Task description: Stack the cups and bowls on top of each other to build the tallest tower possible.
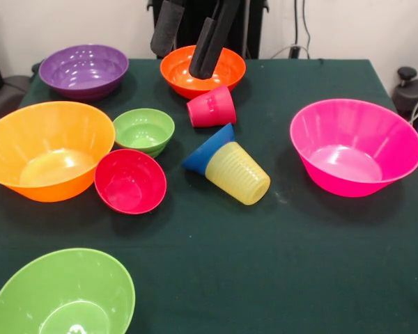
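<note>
On the dark green table [279, 278], your open, empty pincer [188, 42] is hovering; approach the toppled red cup [212, 108] at six o'clock squarely.

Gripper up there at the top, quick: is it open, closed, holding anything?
Gripper: open, its two black fingers spread apart, holding nothing, hanging over the medium orange bowl.

No readable text, label, brand, number or sign anywhere: none on the bowls, none on the cups, none on the dark green worktop [279, 264].
</note>
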